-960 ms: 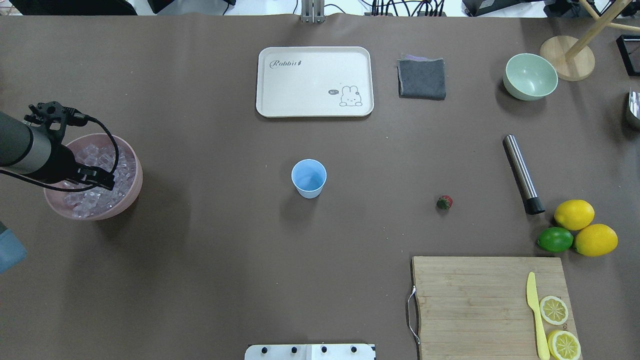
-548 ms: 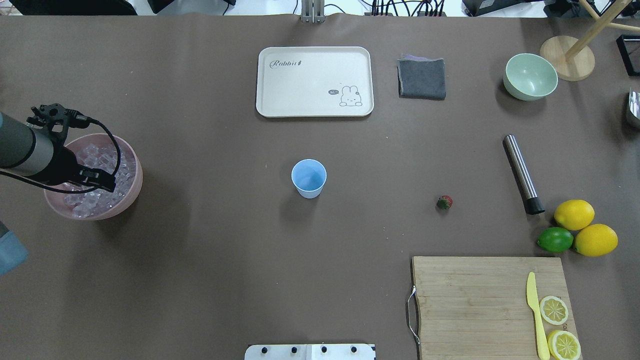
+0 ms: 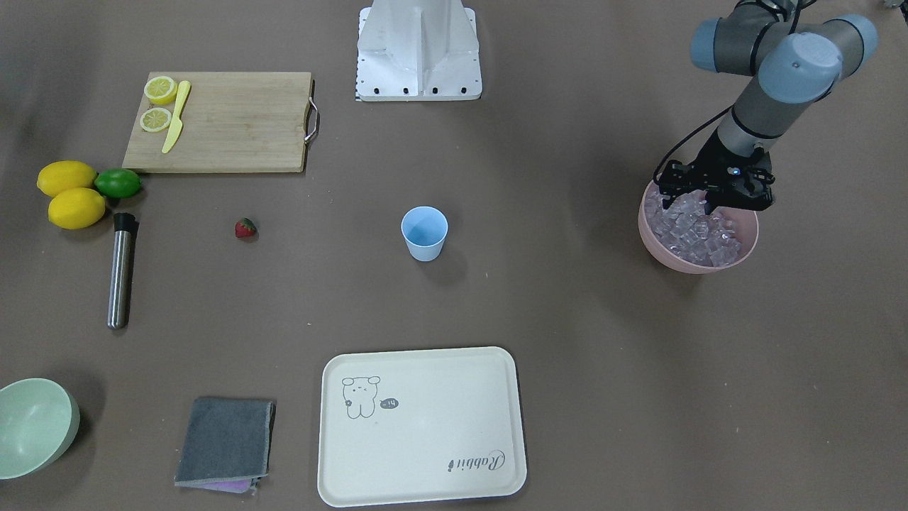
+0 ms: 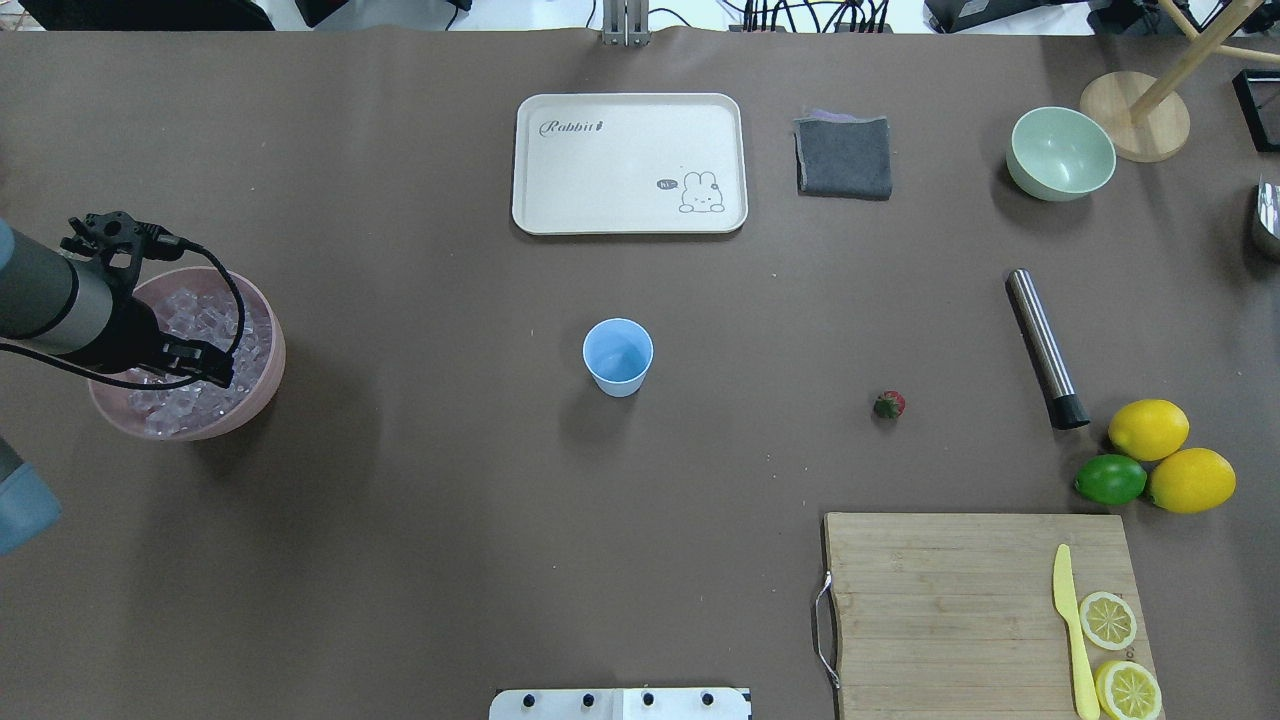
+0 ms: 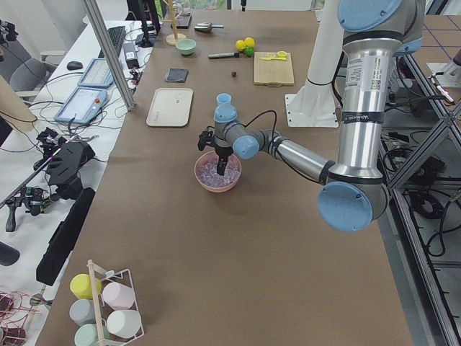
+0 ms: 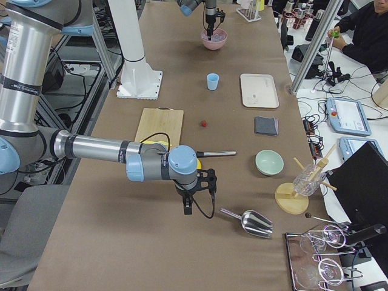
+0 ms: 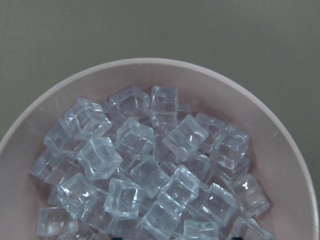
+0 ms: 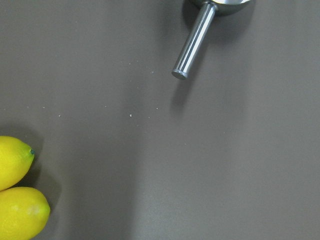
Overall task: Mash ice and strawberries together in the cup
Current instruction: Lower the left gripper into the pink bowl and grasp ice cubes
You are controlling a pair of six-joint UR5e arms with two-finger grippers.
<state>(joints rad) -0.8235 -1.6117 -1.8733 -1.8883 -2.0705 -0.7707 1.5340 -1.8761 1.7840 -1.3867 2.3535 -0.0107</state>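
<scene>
The ice (image 7: 150,170) is a heap of clear cubes filling a pink bowl (image 4: 265,385) at the table's left end. My left gripper (image 3: 711,206) points straight down into this bowl, just over the cubes (image 3: 699,227). Its fingers are open. The pale-blue cup (image 4: 618,357) stands upright in the table's middle. The small red strawberry (image 4: 889,404) lies on the table to the cup's right. My right gripper (image 6: 187,210) hangs low over the table's right end; it is wide open.
A steel muddler (image 4: 1045,348) lies right of the strawberry, by two lemons (image 4: 1148,429) and a lime (image 4: 1110,479). A cutting board (image 4: 960,600) holds a yellow knife and lemon slices. A tray (image 4: 628,163), grey cloth (image 4: 843,157) and green bowl (image 4: 1060,152) sit at the far side. A metal scoop (image 6: 248,222) lies near the right gripper.
My left wrist has shifted slightly over the pink bowl. Nothing else has moved.
</scene>
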